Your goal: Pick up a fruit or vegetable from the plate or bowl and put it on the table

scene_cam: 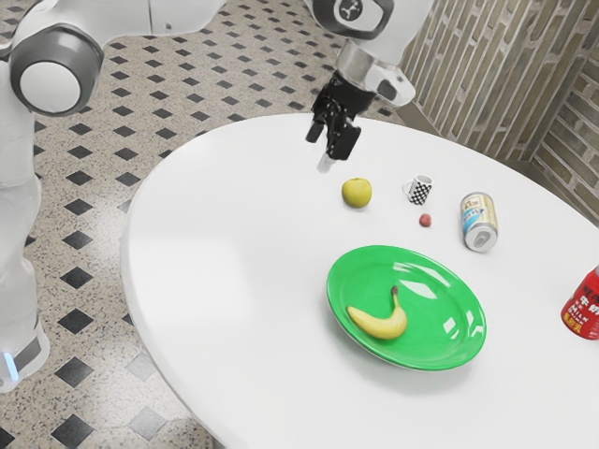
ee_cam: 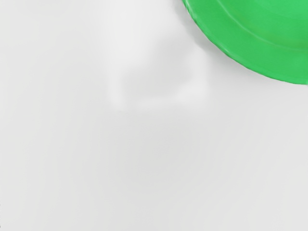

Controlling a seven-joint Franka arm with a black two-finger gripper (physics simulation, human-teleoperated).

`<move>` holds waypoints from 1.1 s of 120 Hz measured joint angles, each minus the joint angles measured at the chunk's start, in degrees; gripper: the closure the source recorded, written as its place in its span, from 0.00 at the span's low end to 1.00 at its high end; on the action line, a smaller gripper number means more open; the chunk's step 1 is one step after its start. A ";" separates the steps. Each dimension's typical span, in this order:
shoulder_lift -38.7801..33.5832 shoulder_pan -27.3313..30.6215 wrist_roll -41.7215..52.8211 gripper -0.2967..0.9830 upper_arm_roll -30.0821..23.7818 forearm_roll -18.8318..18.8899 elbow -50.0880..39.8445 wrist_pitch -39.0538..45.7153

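Banana (scene_cam: 382, 326), on green plate (scene_cam: 363, 273); white table (scene_cam: 234, 234) beneath

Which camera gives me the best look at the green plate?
The exterior view: the plate appears there whole, its full rim in sight, with the banana lying on it. The wrist view has part of the plate, cut off by the picture's edge, with a curved stretch of rim against the white table.

Plate (scene_cam: 440, 279) is showing solid grn.; banana (scene_cam: 382, 325), yel. w/ dk. stem tip; apple (scene_cam: 357, 193), yel.-grn.; sm. ball (scene_cam: 426, 221), red. Mug (scene_cam: 420, 192) is displaying blk./wht. checks. Drink can (scene_cam: 478, 220) is bearing gold, blue & silver; milk can (scene_cam: 586, 309), red w/ wht. & yel. lettering. Tabletop (scene_cam: 234, 262) is reading wht.; floor (scene_cam: 84, 224), dk. diamonds on speckled beige.
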 joint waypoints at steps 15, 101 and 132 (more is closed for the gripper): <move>0.00 0.47 0.00 0.23 0.02 0.01 -0.10 7.03; 4.82 -4.66 -0.25 0.23 -7.79 0.31 2.95 18.53; 1.75 -6.21 -0.28 0.23 -7.87 0.45 -14.08 29.40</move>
